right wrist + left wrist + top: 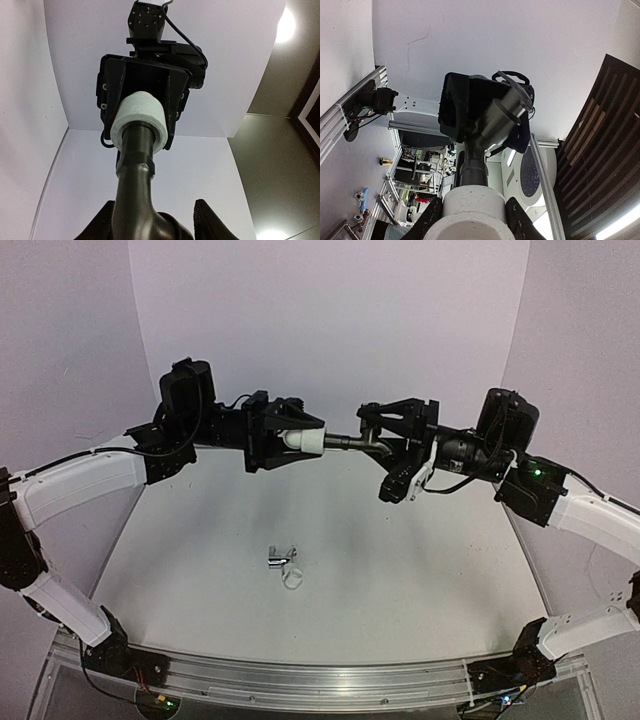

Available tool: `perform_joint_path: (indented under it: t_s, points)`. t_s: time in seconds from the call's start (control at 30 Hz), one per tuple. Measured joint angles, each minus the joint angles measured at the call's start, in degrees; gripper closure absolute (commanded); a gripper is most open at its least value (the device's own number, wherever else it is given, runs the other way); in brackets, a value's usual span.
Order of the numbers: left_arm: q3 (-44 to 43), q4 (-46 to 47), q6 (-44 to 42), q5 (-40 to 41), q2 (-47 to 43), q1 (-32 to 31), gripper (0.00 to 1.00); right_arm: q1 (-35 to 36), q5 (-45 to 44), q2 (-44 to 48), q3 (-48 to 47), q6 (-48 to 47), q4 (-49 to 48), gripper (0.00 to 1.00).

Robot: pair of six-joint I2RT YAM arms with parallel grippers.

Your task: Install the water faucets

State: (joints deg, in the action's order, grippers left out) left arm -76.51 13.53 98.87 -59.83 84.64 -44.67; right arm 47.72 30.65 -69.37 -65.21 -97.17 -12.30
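My left gripper (298, 441) is shut on a white elbow pipe fitting (310, 443), held high above the table. The matte black water faucet (352, 443) sticks out of that fitting toward my right gripper (386, 446). In the right wrist view the faucet (132, 190) runs up into the fitting (140, 120). My right gripper (152, 226) straddles its body: one finger touches it and a gap shows at the other. In the left wrist view the fitting (472, 210) sits between dark fingers (427, 223). A chrome faucet (280, 558) lies on the table.
A small white ring (293, 580) lies beside the chrome faucet on the white table (420, 570). White walls close in the back and both sides. A metal rail (320, 680) with both arm bases runs along the near edge.
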Motion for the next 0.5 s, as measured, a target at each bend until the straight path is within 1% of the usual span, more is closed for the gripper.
perform_joint_path:
  t_s: [0.07,0.3,0.4,0.5]
  points:
    - [-0.3,0.0,-0.7,0.0,0.2,0.0,1.00,0.0,0.0,0.0,0.0,1.8,0.0,0.58]
    - [-2.5,-0.1,-3.4,0.3,1.8,0.0,1.00,0.0,0.1,0.0,0.0,7.0,0.2,0.70]
    - [-3.1,-0.9,-6.7,1.5,1.9,0.0,1.00,0.0,0.2,0.0,-0.2,10.3,0.8,0.77]
    - [-3.6,-2.3,-12.0,3.2,1.3,-0.1,1.00,0.0,0.2,-0.1,-1.6,15.1,2.9,0.79]
